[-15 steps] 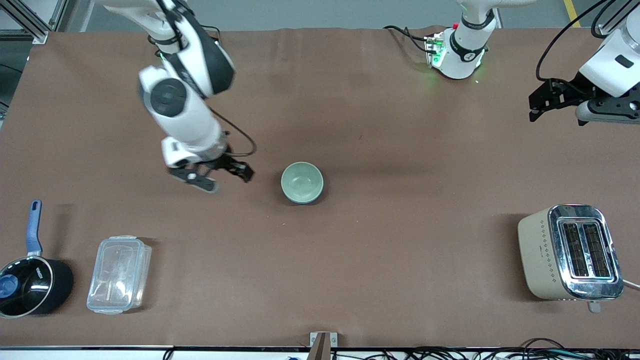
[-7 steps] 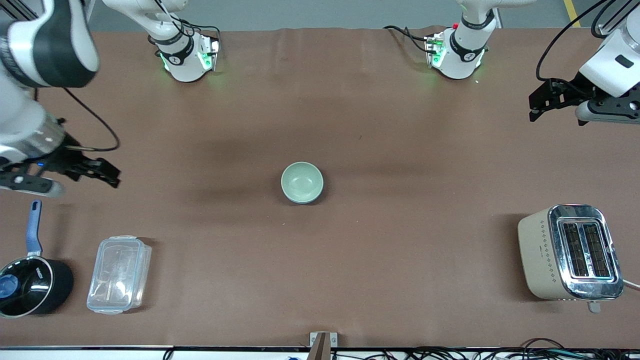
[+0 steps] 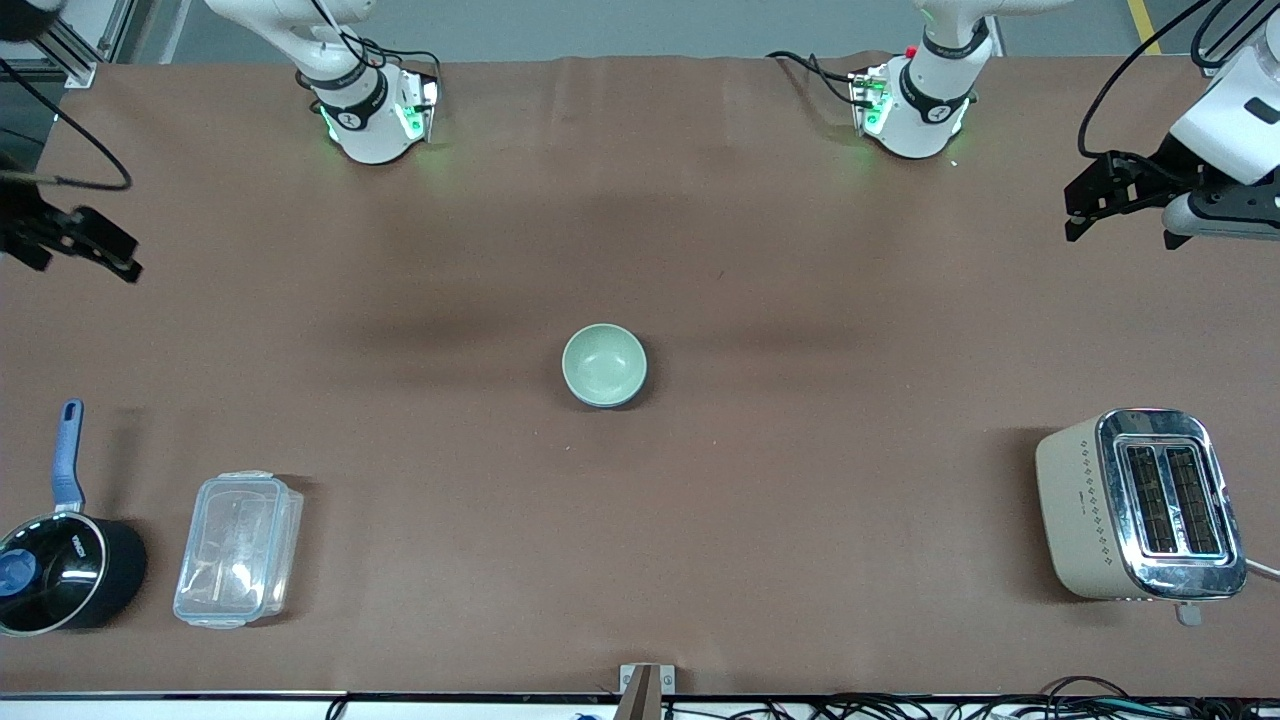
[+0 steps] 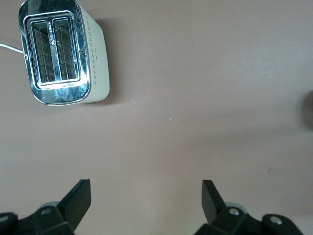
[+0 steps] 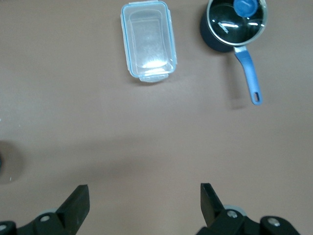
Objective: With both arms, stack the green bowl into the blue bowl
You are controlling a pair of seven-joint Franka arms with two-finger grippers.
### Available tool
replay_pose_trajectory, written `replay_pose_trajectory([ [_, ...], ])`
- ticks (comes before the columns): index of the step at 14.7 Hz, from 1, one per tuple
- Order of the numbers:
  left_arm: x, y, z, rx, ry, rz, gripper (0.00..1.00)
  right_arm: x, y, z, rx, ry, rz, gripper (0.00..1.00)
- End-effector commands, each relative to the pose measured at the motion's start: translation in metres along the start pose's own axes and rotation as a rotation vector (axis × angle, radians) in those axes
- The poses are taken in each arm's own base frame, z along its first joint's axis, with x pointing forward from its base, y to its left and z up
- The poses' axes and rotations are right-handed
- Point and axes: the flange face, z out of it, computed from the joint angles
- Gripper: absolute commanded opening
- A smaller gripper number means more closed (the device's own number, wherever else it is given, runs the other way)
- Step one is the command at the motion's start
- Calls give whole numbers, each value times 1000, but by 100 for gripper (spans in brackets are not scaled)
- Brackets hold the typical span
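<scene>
Green bowl [image 3: 604, 365] is sitting nested, apparently in the blue bowl [image 3: 618, 401]. Right gripper [image 3: 75, 245] is retreating toward 9 o'clock, fingers apart; left gripper [image 3: 1105, 195] is waiting at 2 o'clock, also spread. Stacking looks done.

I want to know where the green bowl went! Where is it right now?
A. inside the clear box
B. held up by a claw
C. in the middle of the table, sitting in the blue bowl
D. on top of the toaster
C: the green bowl sits mid-table with the blue bowl showing as a dark rim under it, and no claw touches it.
</scene>
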Motion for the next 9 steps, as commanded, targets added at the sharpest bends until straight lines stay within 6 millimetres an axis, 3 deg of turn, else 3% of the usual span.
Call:
replay_pose_trajectory([
  [1,-2,-3,-7,-3,2,11,100,0,7,-20,9,-2,-11,100],
  [3,-2,-2,-7,-4,2,13,100,-6,5,-41,10,-22,-16,100],
  [9,0,-2,-2,-7,-11,15,100,9,11,-20,80,-20,-12,100],
])
